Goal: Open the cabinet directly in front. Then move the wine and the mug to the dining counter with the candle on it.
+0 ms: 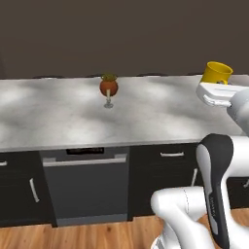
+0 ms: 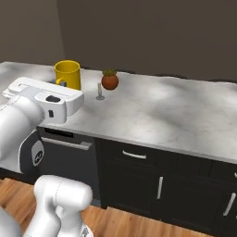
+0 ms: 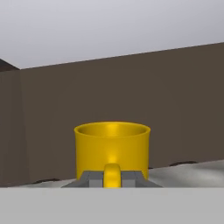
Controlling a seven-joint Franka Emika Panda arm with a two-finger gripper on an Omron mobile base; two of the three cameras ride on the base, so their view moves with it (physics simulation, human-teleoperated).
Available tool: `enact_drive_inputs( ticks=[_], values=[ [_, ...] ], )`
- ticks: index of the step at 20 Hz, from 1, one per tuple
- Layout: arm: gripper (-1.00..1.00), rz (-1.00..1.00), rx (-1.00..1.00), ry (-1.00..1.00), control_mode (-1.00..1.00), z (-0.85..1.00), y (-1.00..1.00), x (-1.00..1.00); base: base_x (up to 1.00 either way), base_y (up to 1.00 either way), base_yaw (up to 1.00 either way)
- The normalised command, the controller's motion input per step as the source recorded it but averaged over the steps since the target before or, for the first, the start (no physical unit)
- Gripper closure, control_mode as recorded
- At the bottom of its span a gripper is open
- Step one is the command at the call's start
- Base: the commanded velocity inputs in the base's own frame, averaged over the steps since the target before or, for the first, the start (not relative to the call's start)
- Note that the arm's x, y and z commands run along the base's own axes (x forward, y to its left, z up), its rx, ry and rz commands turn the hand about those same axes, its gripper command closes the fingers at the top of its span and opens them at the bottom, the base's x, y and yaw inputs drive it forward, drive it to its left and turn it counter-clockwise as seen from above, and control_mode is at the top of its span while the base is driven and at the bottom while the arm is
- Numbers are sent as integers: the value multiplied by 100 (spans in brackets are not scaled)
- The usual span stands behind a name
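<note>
A bright yellow mug (image 1: 217,73) (image 2: 67,74) (image 3: 112,148) stands upright in my gripper (image 3: 112,177), which is shut on its side handle. It hangs over the right end of the dining counter (image 1: 58,116) (image 2: 162,111) as the left base view shows it. I cannot tell if its base touches the marble. The gripper (image 1: 219,83) (image 2: 62,83) reaches level from the near side. The candle (image 1: 108,87) (image 2: 109,82), a thin pale stem beside a red-brown ball with a green tuft, stands farther along the counter, apart from the mug. The wine and the cabinet are out of view.
A dark dishwasher front (image 1: 85,185) (image 2: 69,157) and dark base cabinets (image 1: 168,175) (image 2: 152,180) with short pale handles run under the counter. A dark wall (image 1: 121,34) rises behind it. Wooden floor (image 1: 73,236) lies in front.
</note>
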Motion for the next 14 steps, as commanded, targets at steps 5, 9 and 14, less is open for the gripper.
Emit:
enact_drive_inputs(
  ticks=[5, 9, 14],
  values=[
    [100, 0, 0, 0, 100, 0, 0, 0, 83, -14, 0],
    [100, 0, 0, 0, 100, 0, 0, 0, 32, -3, 5],
    [100, 0, 0, 0, 100, 0, 0, 0, -5, 0, 9]
  ],
)
